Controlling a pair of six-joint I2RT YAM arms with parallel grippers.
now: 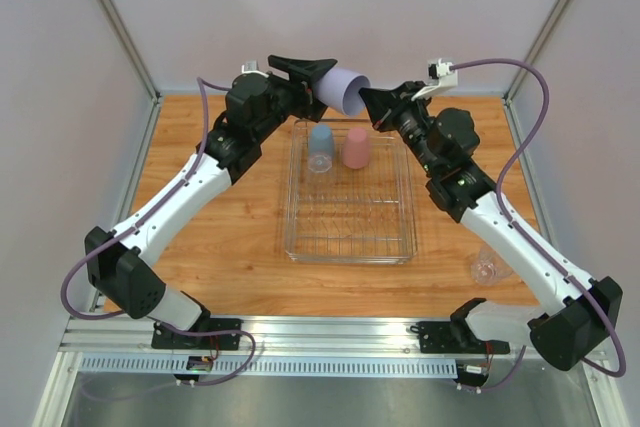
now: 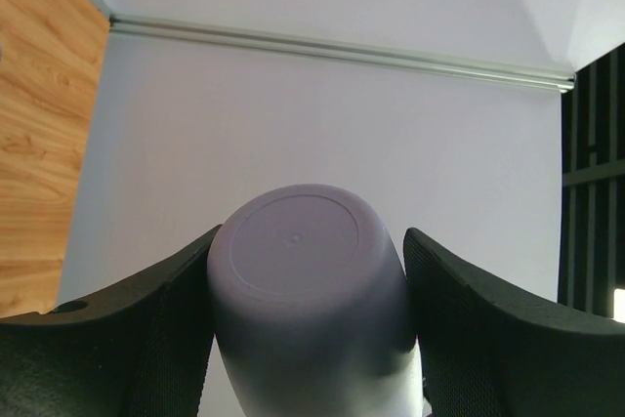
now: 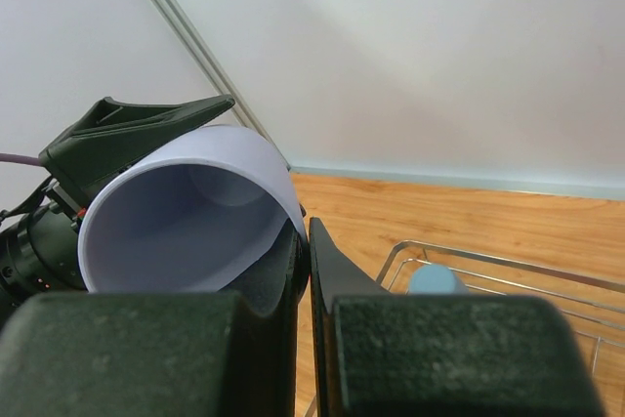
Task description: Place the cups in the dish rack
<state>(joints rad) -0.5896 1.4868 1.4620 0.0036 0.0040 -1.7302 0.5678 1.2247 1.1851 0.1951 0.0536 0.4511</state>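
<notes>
Left gripper [image 2: 309, 275] clamped across the body of the lavender plastic tumbler [image 1: 345, 87], one finger on each side. The tumbler lies on its side in the air near the far end of the silver wire-mesh dish rack [image 1: 296, 209], base toward the left arm, mouth toward the right arm. Right gripper [image 1: 372, 105] nearly closed, the tumbler's rim wall pinched between its fingers. Blue tumbler [image 1: 320, 147] and pink tumbler [image 1: 356, 148] stand mouth-down, side by side, at the rack's far end. One clear tumbler [image 1: 485, 265] sits on the wooden table [image 1: 230, 237], right of the rack.
</notes>
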